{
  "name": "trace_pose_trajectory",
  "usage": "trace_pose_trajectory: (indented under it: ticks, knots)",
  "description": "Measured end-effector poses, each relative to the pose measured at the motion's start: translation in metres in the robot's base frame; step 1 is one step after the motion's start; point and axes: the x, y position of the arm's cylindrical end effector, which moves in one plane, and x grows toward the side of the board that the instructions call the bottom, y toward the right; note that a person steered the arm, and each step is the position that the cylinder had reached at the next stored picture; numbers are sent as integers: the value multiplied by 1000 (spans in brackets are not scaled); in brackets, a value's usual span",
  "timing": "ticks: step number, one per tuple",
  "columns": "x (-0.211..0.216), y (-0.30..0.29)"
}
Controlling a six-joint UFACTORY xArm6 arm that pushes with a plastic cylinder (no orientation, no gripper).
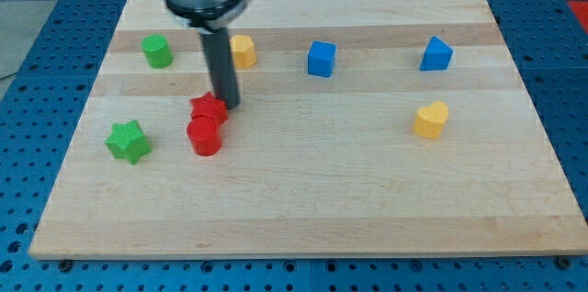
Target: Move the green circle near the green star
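Tip (228,106) (a bare rod, nothing to open) touches red block (209,106) above red cylinder (204,136).

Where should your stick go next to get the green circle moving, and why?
Probably up and left: my tip sits by the red blocks, well right of the green circle. It should get above the circle to push it down toward the green star.

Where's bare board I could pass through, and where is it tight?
Free: the bottom strip of the board, and the middle between the red pair and the yellow heart. Crowded: the left, where my tip touches the red star, by the red cylinder, green star and green circle.
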Motion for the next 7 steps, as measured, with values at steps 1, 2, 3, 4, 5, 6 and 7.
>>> trace_pose_trajectory:
  ticks: [1, 2, 3, 4, 5, 6, 7]
  knots:
    - [-14, -3]
    - [-45, -12]
    - [-50, -55]
    - [-50, -97]
    - [-62, -161]
    - [-78, -186]
    - [-141, -183]
